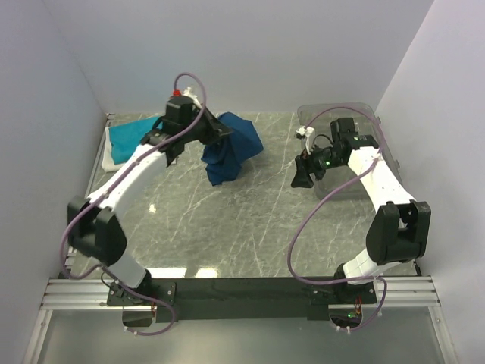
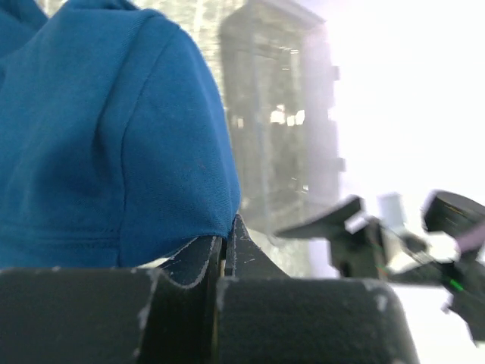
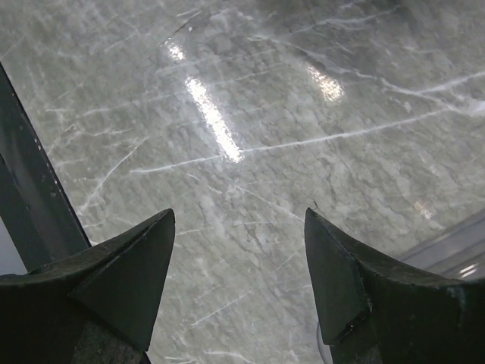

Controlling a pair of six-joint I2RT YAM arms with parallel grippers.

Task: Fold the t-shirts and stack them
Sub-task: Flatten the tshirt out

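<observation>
Marble table (image 1: 250,227) below: left pincer (image 2: 225,246) clamped on the blue t-shirt (image 1: 231,152), which hangs bunched at the far middle; right pincer (image 3: 240,220) gapes empty. Pickup step, probably; spreading it flat wants a second grip

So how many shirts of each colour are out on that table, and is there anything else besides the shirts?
blue t-shirt: 1
teal t-shirt: 1
white t-shirt: 1, under the teal one with only its edge showing
clear plastic bin: 1
Total: 4 things, 3 of them shirts
</observation>
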